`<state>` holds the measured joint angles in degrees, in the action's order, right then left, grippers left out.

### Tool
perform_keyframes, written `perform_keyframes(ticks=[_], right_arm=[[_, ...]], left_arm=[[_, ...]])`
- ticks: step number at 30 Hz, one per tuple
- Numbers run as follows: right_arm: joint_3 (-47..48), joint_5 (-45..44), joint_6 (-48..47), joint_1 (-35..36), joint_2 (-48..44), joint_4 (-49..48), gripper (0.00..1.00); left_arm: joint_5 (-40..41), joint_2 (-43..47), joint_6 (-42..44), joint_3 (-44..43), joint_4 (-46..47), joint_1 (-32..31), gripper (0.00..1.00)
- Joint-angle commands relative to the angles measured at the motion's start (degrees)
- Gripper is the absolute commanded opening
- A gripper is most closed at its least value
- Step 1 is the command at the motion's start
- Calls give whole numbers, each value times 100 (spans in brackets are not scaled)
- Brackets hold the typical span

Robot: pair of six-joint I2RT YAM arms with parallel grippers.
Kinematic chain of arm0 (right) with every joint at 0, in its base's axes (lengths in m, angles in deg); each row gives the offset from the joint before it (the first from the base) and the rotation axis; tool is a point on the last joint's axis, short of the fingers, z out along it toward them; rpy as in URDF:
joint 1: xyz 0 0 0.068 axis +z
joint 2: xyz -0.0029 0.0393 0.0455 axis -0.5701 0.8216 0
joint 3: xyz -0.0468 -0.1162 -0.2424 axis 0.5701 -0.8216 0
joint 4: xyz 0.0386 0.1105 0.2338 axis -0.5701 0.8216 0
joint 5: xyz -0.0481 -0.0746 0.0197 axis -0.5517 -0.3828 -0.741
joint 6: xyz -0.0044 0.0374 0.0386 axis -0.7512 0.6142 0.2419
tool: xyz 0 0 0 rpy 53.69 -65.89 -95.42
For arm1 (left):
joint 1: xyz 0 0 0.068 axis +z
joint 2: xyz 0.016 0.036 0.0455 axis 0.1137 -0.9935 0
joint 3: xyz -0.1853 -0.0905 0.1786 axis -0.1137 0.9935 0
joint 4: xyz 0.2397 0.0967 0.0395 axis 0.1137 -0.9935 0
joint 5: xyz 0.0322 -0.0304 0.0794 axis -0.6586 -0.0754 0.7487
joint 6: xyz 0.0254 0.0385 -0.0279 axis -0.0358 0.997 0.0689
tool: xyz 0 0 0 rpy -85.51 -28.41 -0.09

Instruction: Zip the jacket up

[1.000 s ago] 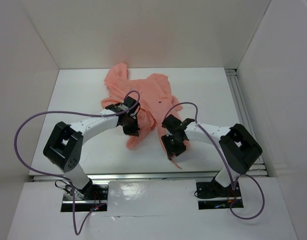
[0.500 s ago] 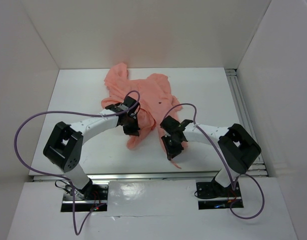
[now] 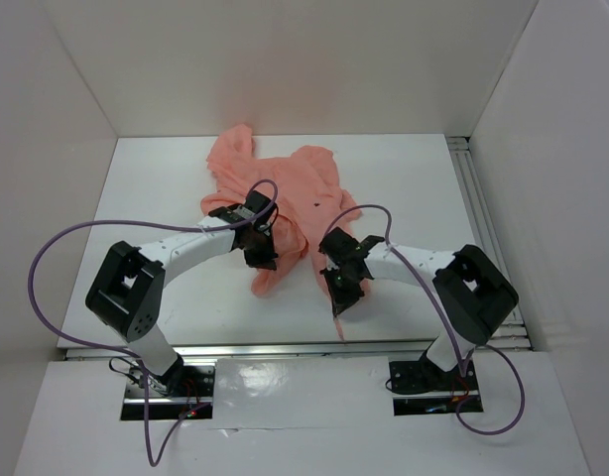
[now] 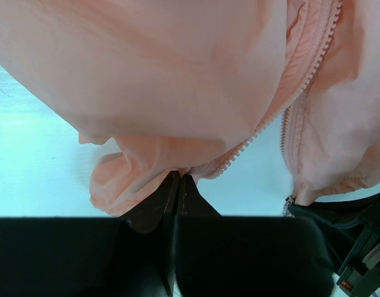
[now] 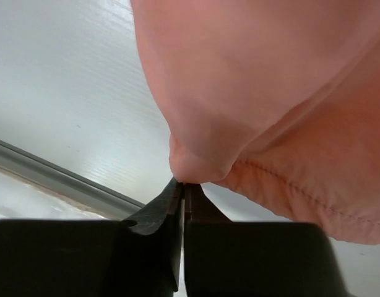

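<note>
**A:** Start from overhead. Where is the jacket?

**B:** The jacket (image 3: 285,183) lies crumpled on the table (image 3: 156,188), toward the far middle, with two hem flaps trailing toward the arms. The left gripper (image 3: 260,256) is on the left flap and the right gripper (image 3: 339,297) is at the near tip of the right one.

**A:** And the left wrist view?

**B:** The left gripper (image 4: 177,180) is closed, pinching a bunched fold of the jacket (image 4: 146,68) at the hem. The zipper teeth (image 4: 301,86) run in two separate rows with bare table between them, so the front is open. There's a small pale bit at the bottom of the right row. It may be the pull, but it's too small to be sure.

**A:** Right wrist?

**B:** The right gripper (image 5: 182,185) has its jaws together on a small nub of the jacket (image 5: 258,93) by the stitched hem, above the table (image 5: 66,86) near its edge rail (image 5: 54,168).

**A:** So how far along is it?

**B:** Early, I'd say. Both flaps are held, but nothing is zipped. The two rows haven't been brought together or engaged, and the pull hasn't been drawn up.
</note>
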<state>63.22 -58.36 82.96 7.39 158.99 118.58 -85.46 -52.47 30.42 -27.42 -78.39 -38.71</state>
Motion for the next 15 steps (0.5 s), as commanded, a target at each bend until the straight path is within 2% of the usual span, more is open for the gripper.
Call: perform_keyframes(ticks=[1,4,10,15], right_arm=[[-58,-42,-94,-102,-25,-233,0],[-180,151,-94,-155,-314,-504,0],[-602,661,-156,-497,-1456,-1373,0],[-1111,1152,273,-866,-1906,-2341,0]], left_arm=[[-50,91,20,-22,39,-25,0],[-50,91,20,-22,39,-25,0],[3,161,161,-137,-31,27,0],[-427,723,231,169,581,28,0]])
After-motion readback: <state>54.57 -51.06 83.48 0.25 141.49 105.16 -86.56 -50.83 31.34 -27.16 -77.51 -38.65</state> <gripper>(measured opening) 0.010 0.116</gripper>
